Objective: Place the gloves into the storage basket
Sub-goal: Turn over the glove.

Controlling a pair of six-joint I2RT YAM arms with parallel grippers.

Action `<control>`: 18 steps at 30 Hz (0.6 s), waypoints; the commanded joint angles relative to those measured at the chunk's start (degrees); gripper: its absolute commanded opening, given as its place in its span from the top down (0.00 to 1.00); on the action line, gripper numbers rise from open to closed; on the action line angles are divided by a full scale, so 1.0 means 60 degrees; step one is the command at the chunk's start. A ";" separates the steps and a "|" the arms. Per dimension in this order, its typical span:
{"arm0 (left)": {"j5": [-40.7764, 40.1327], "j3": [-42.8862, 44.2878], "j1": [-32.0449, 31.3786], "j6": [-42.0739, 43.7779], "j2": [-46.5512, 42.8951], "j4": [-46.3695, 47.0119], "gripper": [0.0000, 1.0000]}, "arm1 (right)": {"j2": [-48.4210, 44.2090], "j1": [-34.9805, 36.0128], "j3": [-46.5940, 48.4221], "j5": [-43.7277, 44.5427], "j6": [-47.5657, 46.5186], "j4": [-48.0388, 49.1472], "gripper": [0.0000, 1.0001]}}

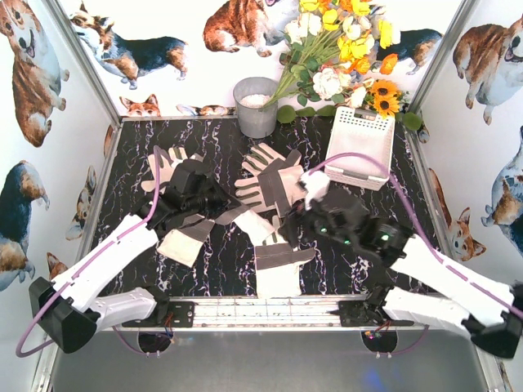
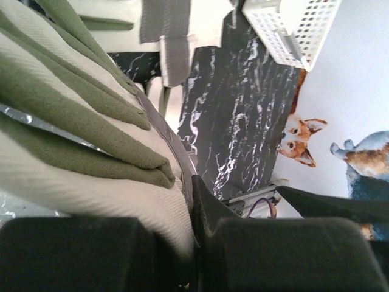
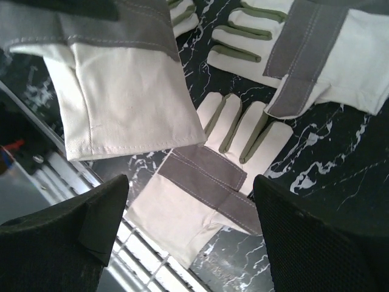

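Note:
Several cream gloves with grey patches lie on the black marble table. My left gripper [image 1: 212, 206] is shut on one glove [image 1: 181, 238] at the left. In the left wrist view the glove's fabric [image 2: 91, 140] is pinched between the fingers of the left gripper [image 2: 194, 243]. Two crossed gloves [image 1: 270, 181] lie at the centre, and another glove [image 1: 278, 263] lies near the front rail. My right gripper [image 1: 289, 225] is open and empty above that front glove [image 3: 200, 201], its fingers [image 3: 91, 225] either side. The white perforated storage basket [image 1: 359, 149] stands at the back right and also shows in the left wrist view [image 2: 292, 30].
A grey metal bucket [image 1: 256, 106] stands at the back centre beside a bunch of flowers [image 1: 343, 49]. A metal rail [image 1: 270, 310] runs along the near edge. Walls printed with dogs close in both sides.

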 commanded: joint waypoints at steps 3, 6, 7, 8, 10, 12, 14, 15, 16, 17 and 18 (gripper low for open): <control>0.0477 0.0680 0.0314 -0.0375 0.0187 -0.1186 1.00 | 0.0865 0.1959 0.0849 0.2544 -0.1589 0.1618 0.14; 0.0516 0.0774 0.0314 -0.0672 0.0239 -0.1207 1.00 | 0.1311 0.2572 0.0890 0.2676 -0.1689 0.2448 0.14; 0.0479 0.0785 0.0314 -0.0747 0.0253 -0.1244 1.00 | 0.1473 0.2795 0.0940 0.2785 -0.1778 0.2689 0.14; 0.0449 0.0788 0.0314 -0.0851 0.0247 -0.1254 1.00 | 0.1658 0.2977 0.0989 0.2937 -0.1870 0.2889 0.14; 0.0397 0.0749 0.0314 -0.1031 0.0229 -0.1287 1.00 | 0.2008 0.3241 0.1091 0.3070 -0.2092 0.3296 0.14; 0.0392 0.0692 0.0314 -0.1229 0.0226 -0.1260 1.00 | 0.2313 0.3462 0.1182 0.3304 -0.2298 0.3664 0.14; 0.0472 0.0684 0.0314 -0.1356 0.0247 -0.1192 1.00 | 0.2742 0.3648 0.1286 0.3452 -0.2482 0.4025 0.14; 0.0517 0.0690 0.0314 -0.1396 0.0265 -0.1171 1.00 | 0.2908 0.3713 0.1345 0.3521 -0.2575 0.4120 0.14; 0.0567 0.0703 0.0314 -0.1429 0.0300 -0.1133 1.00 | 0.3066 0.3791 0.1425 0.3582 -0.2697 0.4194 0.14; 0.0635 0.0725 0.0316 -0.1435 0.0347 -0.1100 1.00 | 0.3225 0.3859 0.1503 0.3682 -0.2842 0.4247 0.15; 0.0697 0.0748 0.0314 -0.1437 0.0380 -0.1062 1.00 | 0.3399 0.3908 0.1566 0.3819 -0.3005 0.4305 0.16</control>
